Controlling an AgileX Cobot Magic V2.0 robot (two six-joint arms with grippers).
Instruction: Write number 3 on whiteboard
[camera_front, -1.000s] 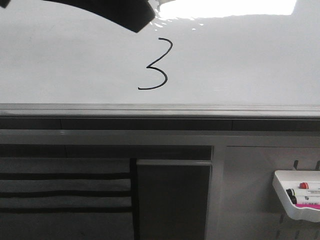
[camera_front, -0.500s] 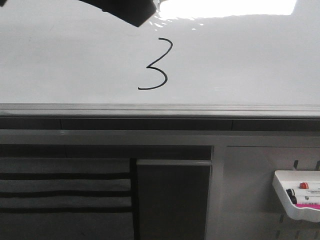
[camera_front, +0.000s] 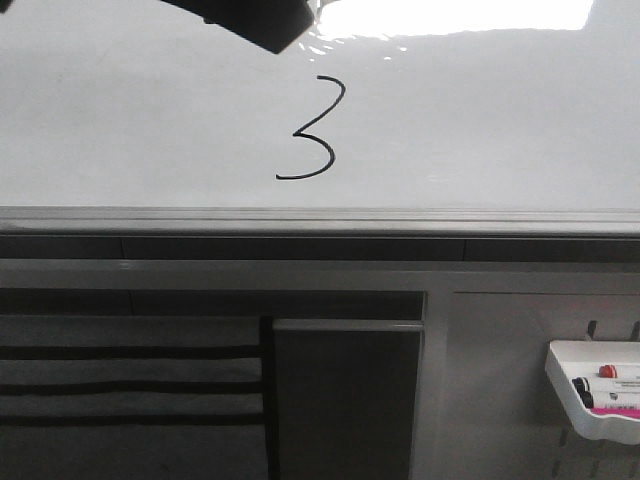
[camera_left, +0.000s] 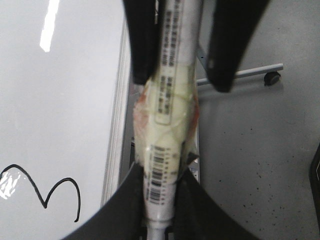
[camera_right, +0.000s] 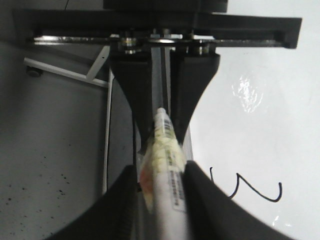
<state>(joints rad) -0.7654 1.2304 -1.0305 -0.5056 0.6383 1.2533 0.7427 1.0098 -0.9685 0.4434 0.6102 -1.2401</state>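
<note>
The number 3 is drawn in thin black line on the whiteboard. It also shows in the left wrist view and the right wrist view. A white marker with barcode labels and yellowish tape round its middle runs between both grippers, off the board beside its edge. My left gripper is shut on one end. My right gripper is shut on the other end of the marker. A dark arm part hangs over the board's top left in the front view.
The board's grey edge rail runs across below the digit. A white marker tray holding several markers hangs at the lower right. A dark panel stands below the rail. A wheeled stand leg rests on the speckled grey floor.
The dark arm part at the top left of the front view has drawn a little up and out of the picture. The digit and the board are unchanged.
</note>
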